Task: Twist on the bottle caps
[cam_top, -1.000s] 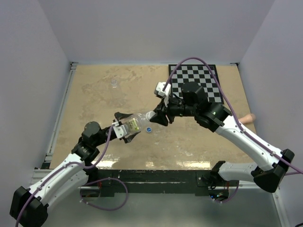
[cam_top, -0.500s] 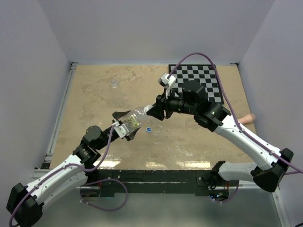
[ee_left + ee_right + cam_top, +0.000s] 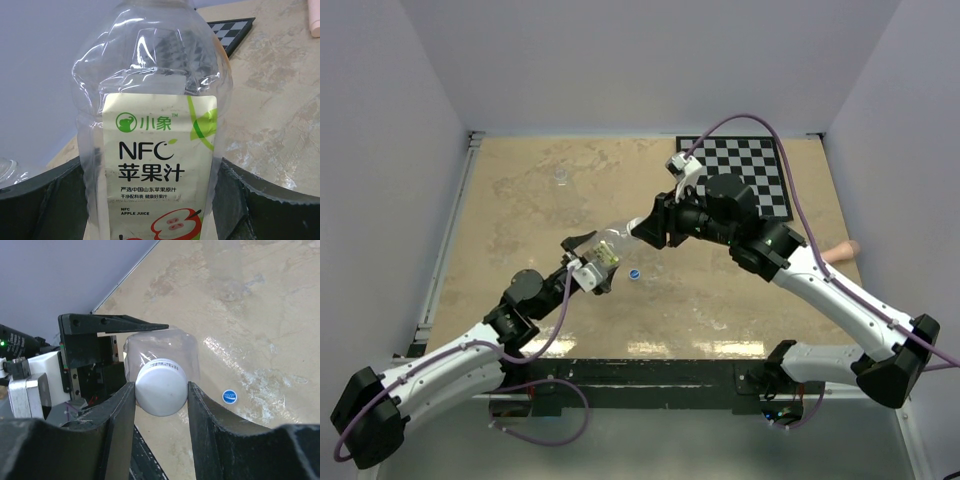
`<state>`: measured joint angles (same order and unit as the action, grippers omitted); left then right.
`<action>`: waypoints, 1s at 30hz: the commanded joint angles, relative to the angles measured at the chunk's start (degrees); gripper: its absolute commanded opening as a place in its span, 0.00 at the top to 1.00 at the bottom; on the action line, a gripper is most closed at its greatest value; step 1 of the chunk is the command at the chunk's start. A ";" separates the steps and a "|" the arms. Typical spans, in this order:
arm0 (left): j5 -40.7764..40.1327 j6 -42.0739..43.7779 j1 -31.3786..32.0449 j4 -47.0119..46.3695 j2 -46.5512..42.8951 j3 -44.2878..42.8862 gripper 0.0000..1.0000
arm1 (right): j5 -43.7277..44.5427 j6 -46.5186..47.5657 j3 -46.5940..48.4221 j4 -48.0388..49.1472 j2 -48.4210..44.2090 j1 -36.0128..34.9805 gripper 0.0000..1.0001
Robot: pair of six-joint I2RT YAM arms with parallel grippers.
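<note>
The taller bottle, clear with a white apple-juice label, is held tilted above the table by my left gripper, which is shut on its body with a jaw on each side. My right gripper is shut on the white cap, which sits on the bottle's neck. The blue cap with a pale rim lies on the table under the bottle and also shows in the right wrist view. The short plain bottle stands at the far left.
A black-and-white checkerboard lies at the far right of the table. A pinkish stick lies at the right edge. A metal rail runs along the left edge of the tan tabletop.
Both grippers have moved a little away from the arm bases with the bottle and cap between them. The right wrist has turned, its white camera mount swinging up and to the right.
</note>
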<state>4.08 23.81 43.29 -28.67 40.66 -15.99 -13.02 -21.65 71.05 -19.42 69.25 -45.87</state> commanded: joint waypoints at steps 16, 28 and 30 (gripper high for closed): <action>-8.73 -1.40 5.67 -3.43 3.36 -5.19 1.00 | 4.75 -1.83 -2.50 3.69 -4.65 -0.54 0.53; -2.86 -2.45 4.97 7.74 2.58 -8.62 1.00 | 7.22 13.37 5.15 -4.74 -8.52 -0.36 0.11; 1.35 -3.15 2.95 10.98 2.32 -9.58 1.00 | 5.99 19.59 5.86 -5.98 -9.57 -0.36 0.09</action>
<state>-1.34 22.98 48.25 -21.91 44.25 -21.71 -6.96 -13.67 73.25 -22.31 62.15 -46.22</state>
